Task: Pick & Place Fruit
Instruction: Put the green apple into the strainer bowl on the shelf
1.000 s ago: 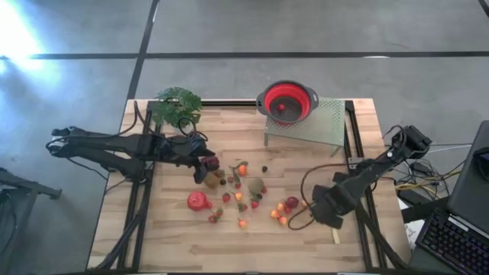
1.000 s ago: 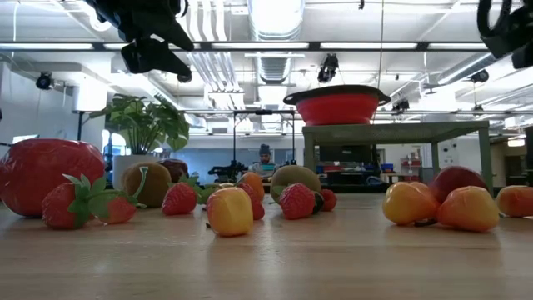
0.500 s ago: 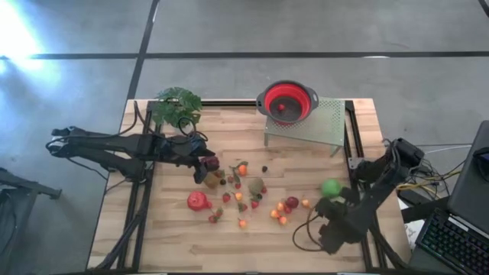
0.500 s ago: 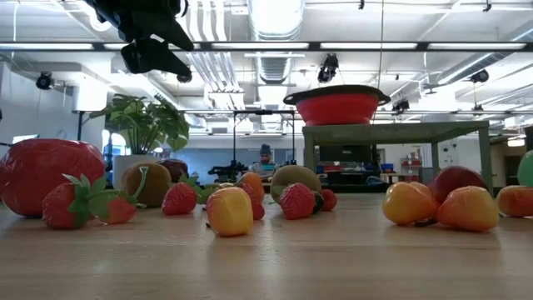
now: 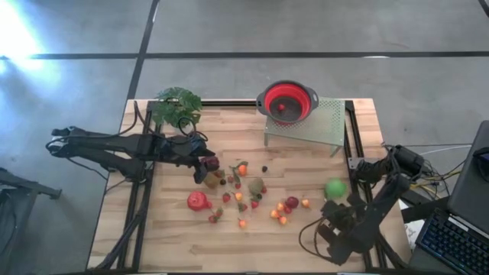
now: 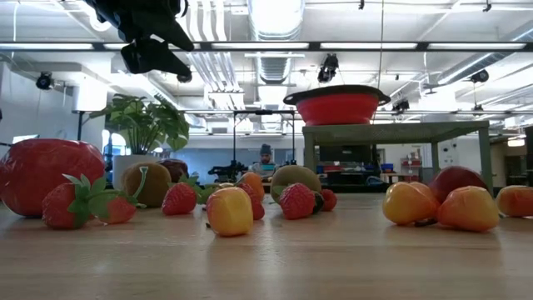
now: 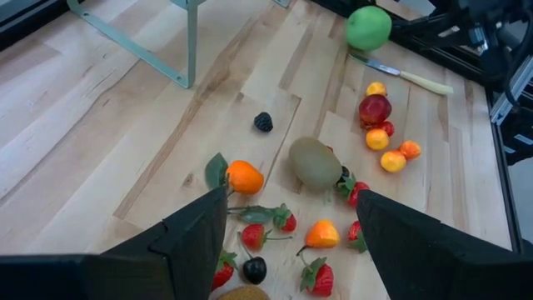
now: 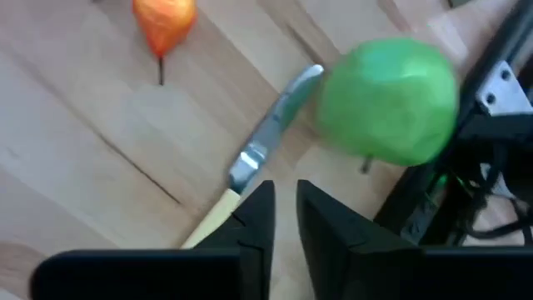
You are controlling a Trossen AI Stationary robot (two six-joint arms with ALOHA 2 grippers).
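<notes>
My right gripper [image 5: 334, 227] sits low at the lower right of the high view, over the table's [image 5: 176, 244] front right corner, and in my right wrist view its two dark fingers [image 8: 260, 218] stand almost together with only a thin slit between them, nothing caught there. Just ahead of those fingertips lies the knife [image 8: 250, 171], its metal blade pointing at the green apple [image 8: 390, 102], which rests on the wood at the upper right of that frame, touching or nearly touching the blade tip; I cannot tell which. In the high view the green apple [image 5: 334, 188] lies apart from my fingers, right of the scattered fruit [image 5: 243, 191]. My left gripper [image 5: 208, 169] hangs at centre left of the high view, above the left end of that scatter, beside the big red fruit [image 5: 198, 201]. In the left wrist view its fingers [image 7: 200, 229] stand wide apart and empty, with an orange fruit [image 7: 244, 177], a kiwi [image 7: 315, 162] and strawberries [image 7: 286, 220] on the boards between and beyond them. The red bowl [image 5: 287, 101] sits on the pale green stand [image 5: 319, 122] at top centre.
</notes>
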